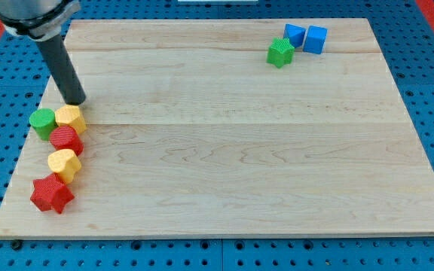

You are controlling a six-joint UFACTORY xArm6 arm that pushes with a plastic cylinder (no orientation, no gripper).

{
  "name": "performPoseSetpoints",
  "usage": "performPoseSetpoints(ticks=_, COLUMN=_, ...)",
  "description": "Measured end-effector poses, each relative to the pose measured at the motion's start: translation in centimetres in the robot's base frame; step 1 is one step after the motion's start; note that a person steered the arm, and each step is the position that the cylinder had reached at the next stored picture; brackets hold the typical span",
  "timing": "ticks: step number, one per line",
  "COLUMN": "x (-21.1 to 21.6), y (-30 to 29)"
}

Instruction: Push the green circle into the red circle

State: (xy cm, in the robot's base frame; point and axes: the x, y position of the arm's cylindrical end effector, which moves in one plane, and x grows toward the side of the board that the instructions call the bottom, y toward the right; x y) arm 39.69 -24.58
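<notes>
The green circle (42,122) lies at the view's left edge of the wooden board. The red circle (66,141) sits just to its lower right, close to or touching it. My tip (75,102) stands just above the yellow block (71,119), which lies right of the green circle and above the red circle. The tip is up and to the right of the green circle, apart from it.
A second yellow block (64,164) and a red star (51,194) lie below the red circle. A green star (280,53) and two blue blocks (294,35) (316,39) sit at the view's top right. The board's left edge (17,162) is close by.
</notes>
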Motion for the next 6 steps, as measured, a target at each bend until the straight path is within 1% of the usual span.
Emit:
performPoseSetpoints(ticks=1, x=3.1, y=-3.7)
performPoseSetpoints(ticks=2, x=4.5, y=3.5)
performPoseSetpoints(ticks=3, x=4.5, y=7.2)
performPoseSetpoints(ticks=4, x=2.0, y=0.8)
performPoseSetpoints(ticks=5, x=3.0, y=-5.5)
performPoseSetpoints(ticks=6, x=6.5, y=-4.6)
